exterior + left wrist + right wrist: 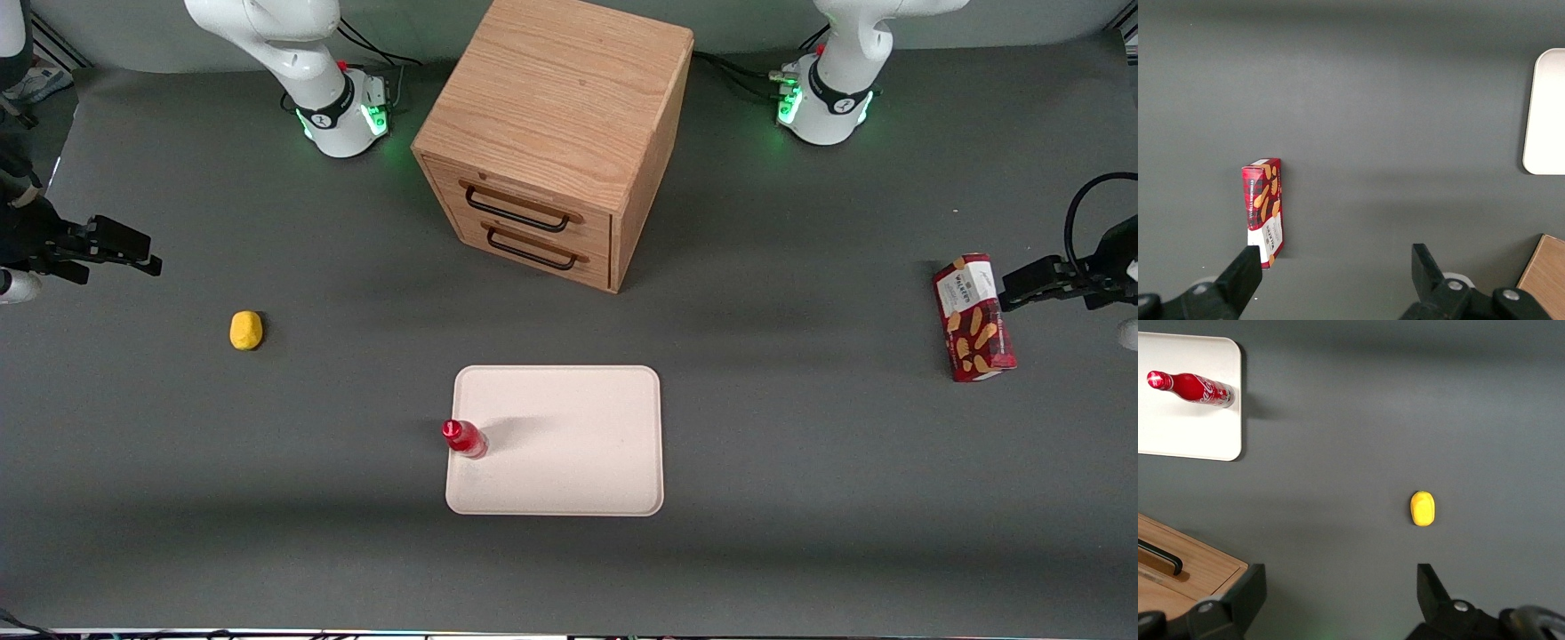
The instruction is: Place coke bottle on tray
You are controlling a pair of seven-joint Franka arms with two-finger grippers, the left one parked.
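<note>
The coke bottle [465, 439] is a small slim red bottle with a red cap. It stands upright on the tray [578, 462], just inside the rim at the working arm's end. The tray is a flat cream-pink rectangle with rounded corners, near the front of the table. In the right wrist view, the coke bottle [1195, 388] shows white lettering on the tray [1185, 430]. My gripper [142, 256] hovers far off at the working arm's end of the table, well away from the bottle. The gripper [1341, 579] is open, with only bare grey table between its fingers.
A wooden two-drawer cabinet [556, 133] stands farther from the front camera than the tray, its drawers shut. A small yellow lump [245, 330] lies between my gripper and the tray. A red snack box [973, 318] stands toward the parked arm's end.
</note>
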